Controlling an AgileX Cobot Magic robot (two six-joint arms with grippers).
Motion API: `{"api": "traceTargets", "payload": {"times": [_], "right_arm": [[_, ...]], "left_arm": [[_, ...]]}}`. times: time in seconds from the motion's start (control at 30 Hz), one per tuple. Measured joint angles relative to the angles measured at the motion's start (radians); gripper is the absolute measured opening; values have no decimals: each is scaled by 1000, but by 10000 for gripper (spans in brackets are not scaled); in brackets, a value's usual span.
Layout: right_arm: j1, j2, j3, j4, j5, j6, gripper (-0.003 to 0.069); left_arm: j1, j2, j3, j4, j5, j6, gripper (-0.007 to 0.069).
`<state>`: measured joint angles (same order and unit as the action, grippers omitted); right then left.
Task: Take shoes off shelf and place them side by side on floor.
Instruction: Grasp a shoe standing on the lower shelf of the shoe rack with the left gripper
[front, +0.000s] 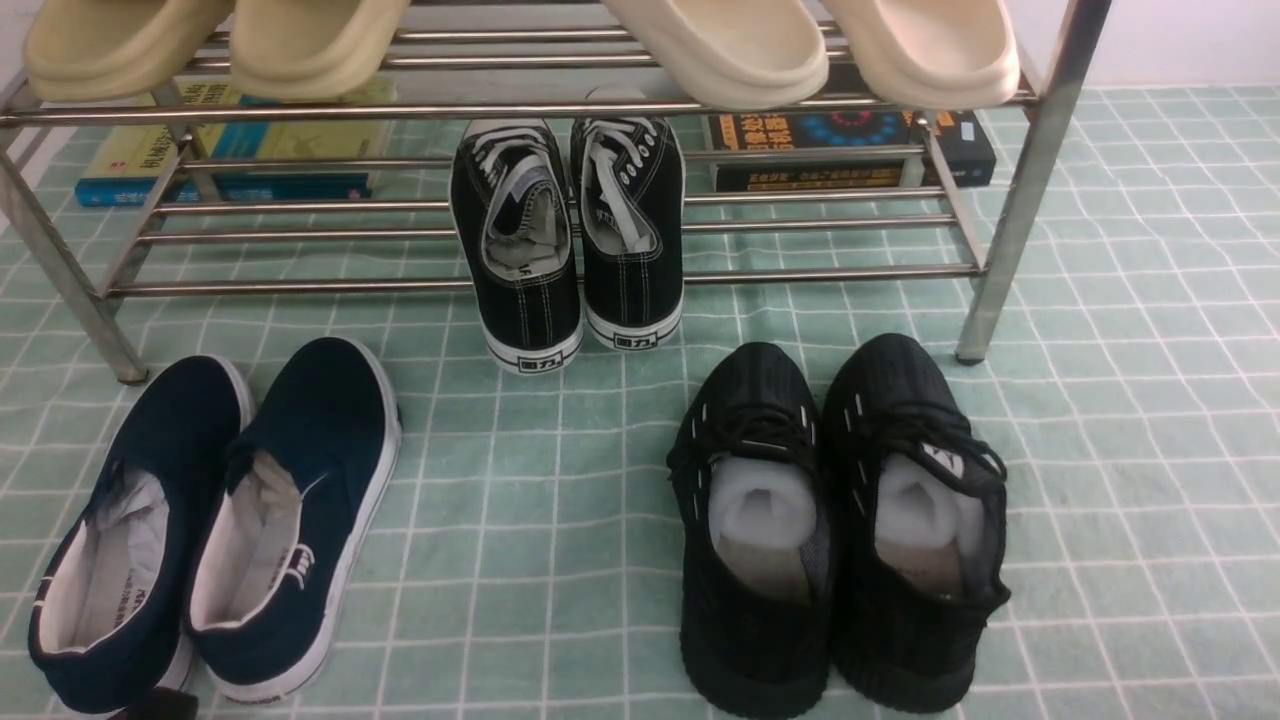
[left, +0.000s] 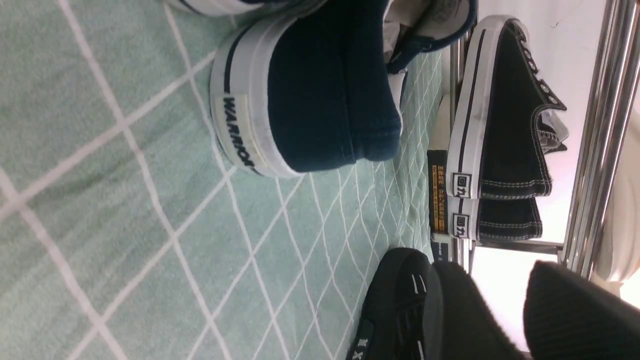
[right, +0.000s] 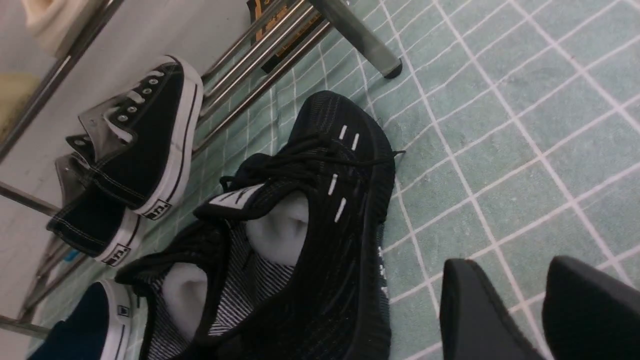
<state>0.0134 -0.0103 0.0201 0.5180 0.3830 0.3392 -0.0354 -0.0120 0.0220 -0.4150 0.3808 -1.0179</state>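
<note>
The shoes, black canvas sneakers with white laces and soles, sit as a pair on the lower tier of the steel shelf (front: 800, 274). The left shoe (front: 520, 250) and the right shoe (front: 630, 230) touch, and their heels hang over the front bar. The left wrist view shows them from the side (left: 505, 125), as does the right wrist view (right: 145, 145). My left gripper (left: 495, 270) is open and empty, low near the floor (front: 560, 480) and well short of the shelf. Over bare floor beside the black knit sneakers, my right gripper (right: 510, 265) is open and empty.
Navy slip-ons (front: 220, 520) lie on the floor at the front left, black knit sneakers (front: 840, 520) at the front right. Beige slippers (front: 720, 50) fill the top tier. Books (front: 850, 145) lie behind the lower tier. A thick shelf leg (front: 1010, 250) stands at the right.
</note>
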Motion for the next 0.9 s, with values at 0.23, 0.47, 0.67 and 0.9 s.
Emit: {"api": "traceTargets", "payload": {"times": [0.23, 0.47, 0.67, 0.9], "right_arm": [[0, 0, -54, 48, 7, -20, 237], [0, 141, -365, -33, 56, -261, 158], [0, 454, -590, -112, 392, -325, -13], [0, 711, -772, -129, 686, -378, -15]], "left_arm": [[-2, 0, -17, 12, -51, 64, 197], [-25, 162, -314, 43, 72, 304, 5], [-25, 561, -580, 149, 376, 498, 1], [-25, 977, -874, 213, 502, 625, 84]]}}
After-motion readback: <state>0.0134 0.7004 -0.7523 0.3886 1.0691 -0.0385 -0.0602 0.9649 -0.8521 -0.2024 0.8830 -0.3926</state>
